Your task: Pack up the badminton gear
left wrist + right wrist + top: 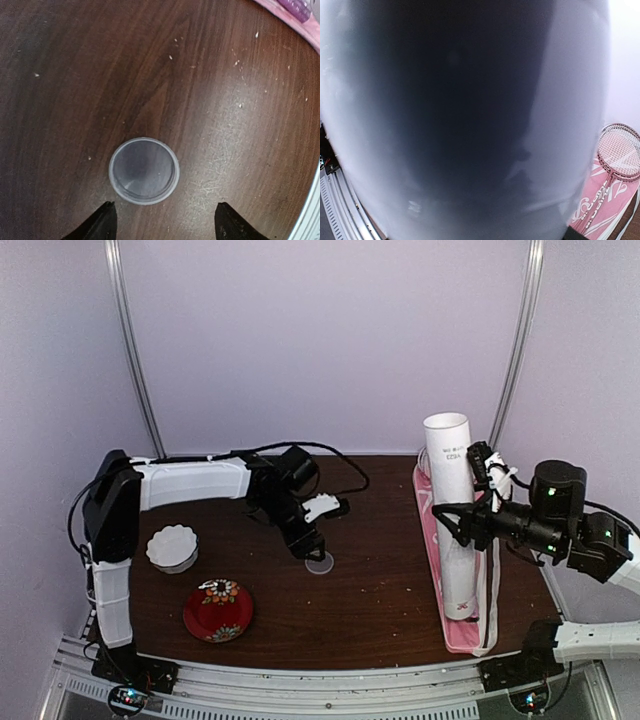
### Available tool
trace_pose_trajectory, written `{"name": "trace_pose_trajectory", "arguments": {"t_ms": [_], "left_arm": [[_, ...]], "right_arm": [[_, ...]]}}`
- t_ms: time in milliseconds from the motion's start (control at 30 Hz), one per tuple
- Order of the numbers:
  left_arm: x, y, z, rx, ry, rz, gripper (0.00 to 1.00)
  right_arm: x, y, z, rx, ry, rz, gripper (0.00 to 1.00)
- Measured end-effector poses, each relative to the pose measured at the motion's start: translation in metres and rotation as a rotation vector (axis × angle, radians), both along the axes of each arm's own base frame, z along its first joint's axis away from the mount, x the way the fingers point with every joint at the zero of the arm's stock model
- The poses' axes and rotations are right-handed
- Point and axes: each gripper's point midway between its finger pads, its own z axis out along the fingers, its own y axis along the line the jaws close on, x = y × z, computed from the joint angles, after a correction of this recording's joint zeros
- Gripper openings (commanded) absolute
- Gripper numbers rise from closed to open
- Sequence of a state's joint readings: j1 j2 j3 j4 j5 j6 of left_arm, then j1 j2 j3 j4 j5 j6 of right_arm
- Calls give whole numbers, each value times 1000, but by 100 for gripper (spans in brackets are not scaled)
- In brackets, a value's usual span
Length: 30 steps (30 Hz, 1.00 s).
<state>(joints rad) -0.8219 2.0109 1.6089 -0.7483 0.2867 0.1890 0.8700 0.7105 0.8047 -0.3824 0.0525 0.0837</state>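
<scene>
The long white tube [450, 480] stands tilted, its lower end on the long pink bag [468, 636] at the right of the table. My right gripper [452, 524] is shut around the tube's middle. In the right wrist view the tube [460, 120] fills the frame and hides my fingers. A racquet head [620, 154] lies on the pink bag [600, 212]. My left gripper [312, 546] is open and empty just above a small round translucent cap [319, 562] on the table. In the left wrist view the gripper [162, 222] sits just below the cap [144, 170]. No shuttlecocks are in view.
A white scalloped bowl [172, 547] and a red floral plate [218, 610] sit at the left of the dark wooden table [380, 590]. A black cable [345, 465] trails behind the left arm. A metal rail [300, 680] runs along the near edge.
</scene>
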Motion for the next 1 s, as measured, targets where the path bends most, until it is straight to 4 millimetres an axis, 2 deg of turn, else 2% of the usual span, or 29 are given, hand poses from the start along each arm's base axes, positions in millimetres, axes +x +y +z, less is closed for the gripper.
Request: {"name": "trace_pose_trajectory", "arguments": {"t_ms": [67, 100, 267, 633, 1000], "left_arm": [[-6, -7, -15, 47, -1, -39, 65], [-12, -16, -27, 101, -17, -93, 60], [-10, -22, -34, 145, -37, -133, 51], [-14, -7, -71, 272, -2, -168, 37], [-14, 1, -76, 320, -9, -179, 13]], "right_arm": [[-1, -1, 0, 5, 1, 1, 57], [-2, -2, -6, 2, 14, 2, 57], [-3, -3, -12, -4, 30, 2, 58], [-4, -3, -12, 0, 29, 6, 58], [-5, -1, -14, -3, 35, 16, 58]]}}
